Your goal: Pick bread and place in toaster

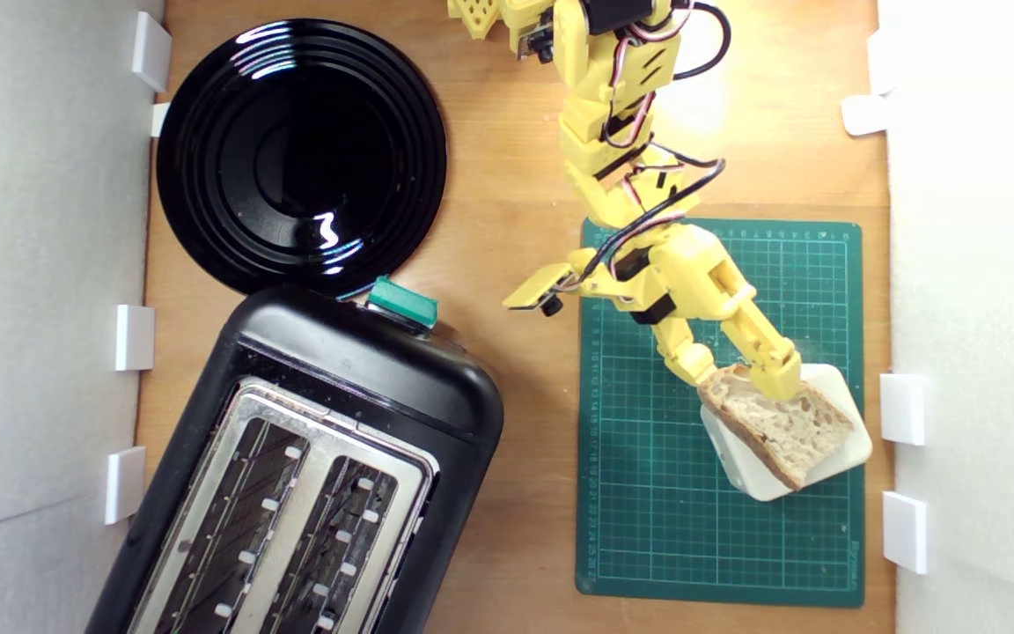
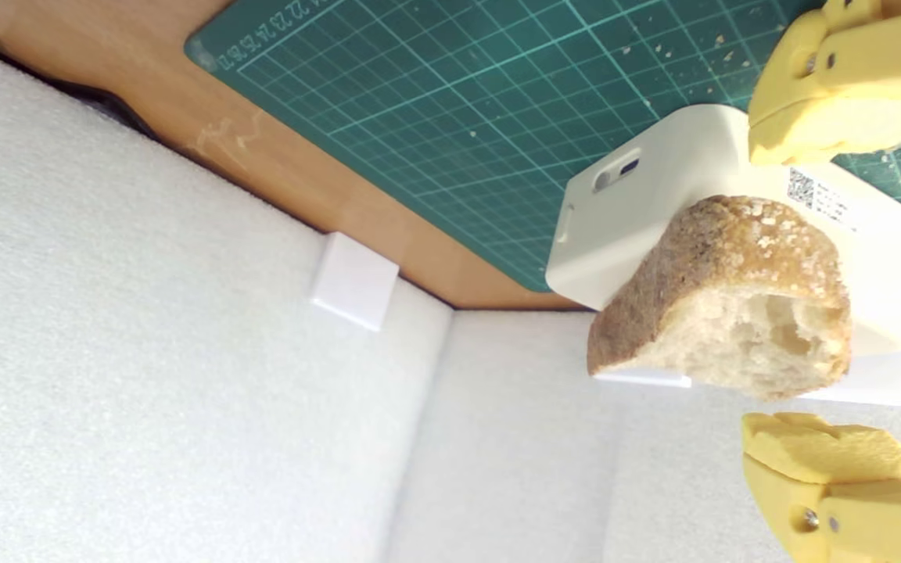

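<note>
- Looking down in the exterior view, we see the yellow arm (image 1: 621, 167) reach from the top edge of the picture and bend toward the exterior view's right, over the green cutting mat (image 1: 648, 493).
- We find the gripper (image 1: 749, 374) at the near end of the bread (image 1: 775, 423), one finger (image 1: 771, 352) on each side of it, neither touching it.
- In the wrist view, we see both yellow fingertips spread wide, one on each side of the bread (image 2: 724, 305), with a gap between each tip and the crust; nothing is gripped.
- We see the slice lying on a white block (image 1: 841, 396) at the mat's right edge in the exterior view.
- We place the toaster (image 1: 296, 475) well apart, at the exterior view's lower left, its slots uncovered, its teal lever (image 1: 401, 304) just beside a black plate (image 1: 300, 154).
</note>
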Controlling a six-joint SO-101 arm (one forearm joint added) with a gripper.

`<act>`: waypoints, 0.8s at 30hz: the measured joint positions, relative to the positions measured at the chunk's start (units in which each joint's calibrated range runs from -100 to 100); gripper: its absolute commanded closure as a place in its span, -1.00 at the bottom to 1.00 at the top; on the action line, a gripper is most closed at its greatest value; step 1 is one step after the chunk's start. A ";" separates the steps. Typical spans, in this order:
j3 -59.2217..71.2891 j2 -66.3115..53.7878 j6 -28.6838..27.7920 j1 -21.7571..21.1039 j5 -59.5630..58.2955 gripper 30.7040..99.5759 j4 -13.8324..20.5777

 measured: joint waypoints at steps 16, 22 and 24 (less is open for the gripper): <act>-3.51 0.59 0.00 -0.18 0.00 -0.92 -2.40; -4.07 2.77 0.00 -0.27 0.00 -0.80 -3.11; -4.25 2.77 0.00 -0.27 0.00 -0.68 -3.11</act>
